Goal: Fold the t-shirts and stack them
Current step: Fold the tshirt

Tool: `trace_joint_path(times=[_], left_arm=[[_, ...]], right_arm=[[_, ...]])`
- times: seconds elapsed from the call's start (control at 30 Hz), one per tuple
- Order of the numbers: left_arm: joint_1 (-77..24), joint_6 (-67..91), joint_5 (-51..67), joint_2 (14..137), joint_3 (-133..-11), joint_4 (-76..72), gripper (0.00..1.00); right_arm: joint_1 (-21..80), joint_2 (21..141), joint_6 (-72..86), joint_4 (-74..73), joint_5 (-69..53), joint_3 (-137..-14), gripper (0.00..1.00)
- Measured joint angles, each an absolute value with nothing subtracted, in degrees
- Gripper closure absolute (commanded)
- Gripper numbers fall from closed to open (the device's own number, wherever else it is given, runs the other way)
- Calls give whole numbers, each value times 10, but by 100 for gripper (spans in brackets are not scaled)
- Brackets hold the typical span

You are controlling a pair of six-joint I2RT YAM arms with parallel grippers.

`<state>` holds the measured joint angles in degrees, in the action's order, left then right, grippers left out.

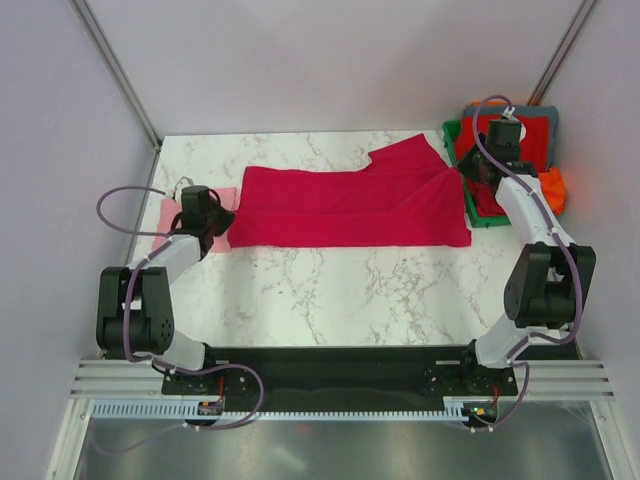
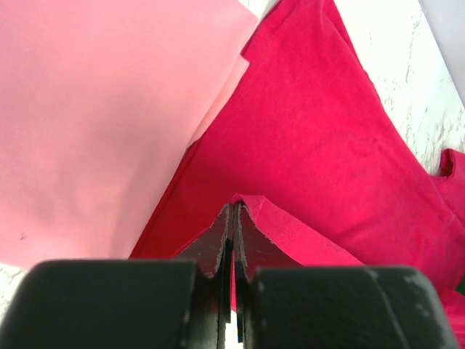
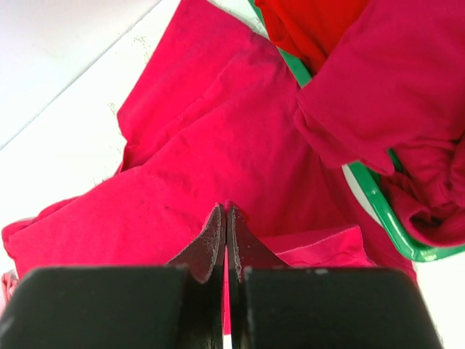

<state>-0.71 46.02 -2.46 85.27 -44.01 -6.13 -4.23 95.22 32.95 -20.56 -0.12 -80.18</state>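
Note:
A deep crimson t-shirt [image 1: 350, 205] lies stretched lengthwise across the marble table, its sleeve [image 1: 408, 155] pointing to the back. My left gripper [image 1: 222, 222] is shut on the shirt's left end; in the left wrist view the crimson cloth [image 2: 320, 145] is pinched between the pads [image 2: 218, 243]. My right gripper [image 1: 462, 172] is shut on the shirt's right end, where cloth [image 3: 218, 145] rises into the closed pads [image 3: 211, 240]. A light pink folded t-shirt [image 1: 175, 215] lies under the left gripper, seen large [image 2: 102, 123] in the left wrist view.
A green plastic bin [image 1: 452, 132] stands at the back right corner with red, orange and grey shirts [image 1: 530, 135] heaped in it; its rim [image 3: 378, 200] shows close to the right gripper. White walls enclose the table on three sides.

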Motion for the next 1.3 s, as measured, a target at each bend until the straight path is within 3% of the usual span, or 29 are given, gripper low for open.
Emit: trace_joint_path(times=[0.27, 0.3, 0.37, 0.4, 0.5, 0.53, 0.63, 0.9, 1.03, 1.13, 1.17, 1.3], left_arm=[[-7, 460, -24, 901, -475, -63, 98], [-7, 460, -24, 907, -479, -63, 98], [-7, 460, -18, 918, -487, -63, 90], [-7, 460, -13, 924, -493, -61, 86], [-7, 454, -8, 932, -509, -57, 51], [-7, 452, -8, 930, -510, -57, 30], [-7, 444, -11, 908, -509, -52, 28], [-6, 429, -48, 800, -491, -30, 38], [4, 430, -51, 825, -487, -22, 57], [23, 438, -50, 865, -487, -14, 93], [31, 442, -50, 878, -489, -9, 98], [54, 443, -56, 919, -509, 21, 98]], right_arm=[[-42, 1000, 330, -206, 1, -845, 100], [-42, 1005, 330, -205, 1, -849, 96], [-42, 1018, 330, -205, 1, -860, 74], [-42, 1024, 330, -206, -1, -865, 56], [-42, 1035, 327, -203, -6, -875, 34], [-42, 1035, 326, -204, -6, -875, 33], [-38, 1027, 321, -198, -1, -868, 33], [-20, 874, 343, -120, 0, -682, 46], [-8, 833, 353, -86, 1, -622, 61], [4, 833, 358, -75, 1, -602, 74], [8, 833, 359, -73, 1, -595, 79], [23, 833, 361, -72, 4, -585, 84]])
